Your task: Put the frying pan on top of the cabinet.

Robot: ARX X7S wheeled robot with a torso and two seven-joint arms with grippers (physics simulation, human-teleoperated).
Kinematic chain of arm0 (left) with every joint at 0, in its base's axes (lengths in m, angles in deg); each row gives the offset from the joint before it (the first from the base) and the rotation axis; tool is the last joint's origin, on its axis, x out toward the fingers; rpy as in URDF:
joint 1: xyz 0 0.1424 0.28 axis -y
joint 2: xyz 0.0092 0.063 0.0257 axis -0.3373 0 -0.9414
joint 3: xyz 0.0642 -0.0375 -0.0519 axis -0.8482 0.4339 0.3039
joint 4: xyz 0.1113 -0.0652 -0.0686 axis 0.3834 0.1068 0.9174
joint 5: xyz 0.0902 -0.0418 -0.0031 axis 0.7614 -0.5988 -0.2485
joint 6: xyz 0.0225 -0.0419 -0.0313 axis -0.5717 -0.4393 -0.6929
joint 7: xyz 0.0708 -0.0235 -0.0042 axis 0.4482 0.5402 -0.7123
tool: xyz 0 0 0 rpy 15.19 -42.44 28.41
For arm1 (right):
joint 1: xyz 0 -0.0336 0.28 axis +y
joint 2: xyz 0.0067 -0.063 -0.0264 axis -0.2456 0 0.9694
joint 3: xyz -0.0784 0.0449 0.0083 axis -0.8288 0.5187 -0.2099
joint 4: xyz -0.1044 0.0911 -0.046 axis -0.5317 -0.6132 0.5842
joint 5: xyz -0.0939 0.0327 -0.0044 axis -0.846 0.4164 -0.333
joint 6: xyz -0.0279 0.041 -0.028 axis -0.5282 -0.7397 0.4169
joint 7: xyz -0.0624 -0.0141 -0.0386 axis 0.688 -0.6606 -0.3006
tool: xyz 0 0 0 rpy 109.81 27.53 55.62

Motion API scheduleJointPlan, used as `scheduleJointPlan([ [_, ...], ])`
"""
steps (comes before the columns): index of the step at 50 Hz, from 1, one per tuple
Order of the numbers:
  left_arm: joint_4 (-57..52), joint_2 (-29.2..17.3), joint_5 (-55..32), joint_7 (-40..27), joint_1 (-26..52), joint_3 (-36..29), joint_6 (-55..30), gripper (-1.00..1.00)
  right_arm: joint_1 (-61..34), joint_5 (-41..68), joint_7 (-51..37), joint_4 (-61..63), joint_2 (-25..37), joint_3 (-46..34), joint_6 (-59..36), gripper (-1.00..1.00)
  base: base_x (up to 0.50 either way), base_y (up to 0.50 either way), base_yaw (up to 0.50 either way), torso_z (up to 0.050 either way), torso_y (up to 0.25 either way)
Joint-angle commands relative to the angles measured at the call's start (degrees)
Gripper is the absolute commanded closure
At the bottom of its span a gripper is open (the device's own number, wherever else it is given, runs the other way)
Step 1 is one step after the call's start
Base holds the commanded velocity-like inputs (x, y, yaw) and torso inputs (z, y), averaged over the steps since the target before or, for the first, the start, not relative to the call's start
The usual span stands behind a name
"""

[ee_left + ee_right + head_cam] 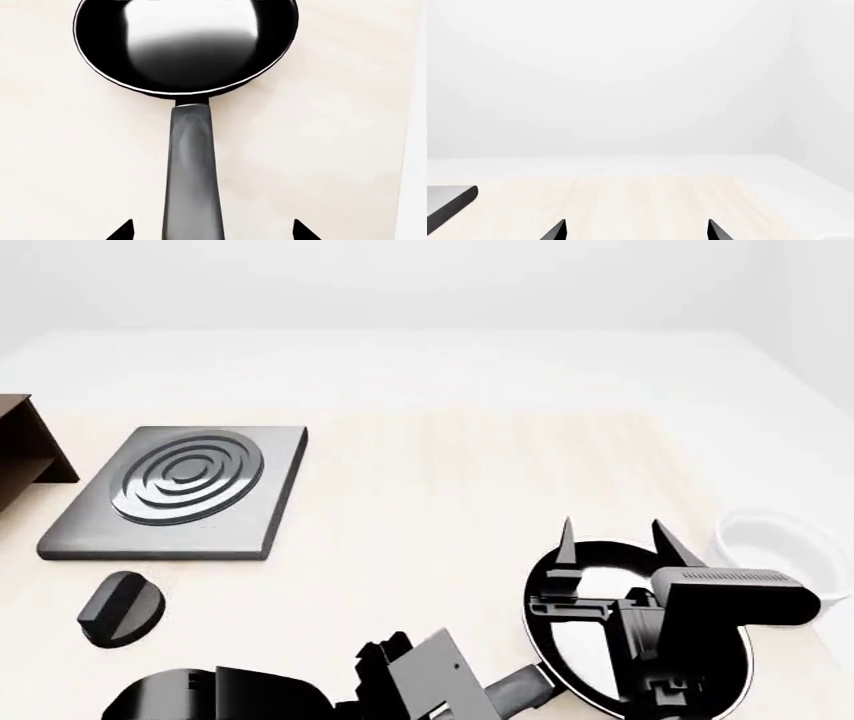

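Lining up: my left claw [212, 231] sits over the pan [185, 45] handle [193, 170], fingertips spread wide on either side of it, not yet touching.
Pan: flat on the pale table [441, 490], near my front edge, right of centre; the handle runs back toward my left arm.
Cabinet [27, 445]: only a brown corner shows at the far left of the head view, well apart from the pan, beyond the burner plate [180, 490].
Right claw [610, 532]: fingers wide apart, holding nothing, hanging above the pan bowl.
Grip plan: I judge I should come down square to the handle, centre it between the fingers, and close well up its length so the bowl's weight does not twist it in my grip.
Risk: a glossy handle may roll; a slow close looks prudent.
Left wrist only: shows handle centring between my fingertips; the head view hides this behind my arm.
Head only: shows the cabinet, plate, a black knob [120, 608] and a white bowl [781, 540] beside the pan.
Right wrist: bare table, a grey plate corner; no pan.
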Motion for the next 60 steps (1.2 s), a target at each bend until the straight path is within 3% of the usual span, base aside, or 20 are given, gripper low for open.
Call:
scheduleJointPlan([
  [1,3.51,-0.14,1.95,0.74,-0.33,-3.1,2.34,-1.0,0.02,0.27,-0.27,0.15,0.28,-0.22,0.11,-1.0,0.0,0.0,0.0,0.0,0.0],
  [35,13.16,0.88,2.92,-2.86,-1.42,-6.6,1.4,-1.0,0.18,0.97,-1.08,0.69,1.03,-0.89,0.45,-1.0,0.0,0.0,0.0,0.0,0.0],
  [36,12.92,0.72,3.11,-2.88,-1.38,-6.8,1.65,1.0,0.16,1.02,-1.11,0.71,1.04,-0.89,0.43,-1.0,0.0,0.0,0.0,0.0,0.0],
  [60,12.56,-0.21,1.86,-4.97,0.48,-6.44,3.02,1.0,0.23,1.46,-1.59,0.81,1.56,-1.27,0.74,-1.0,0.0,0.0,0.0,0.0,0.0],
])
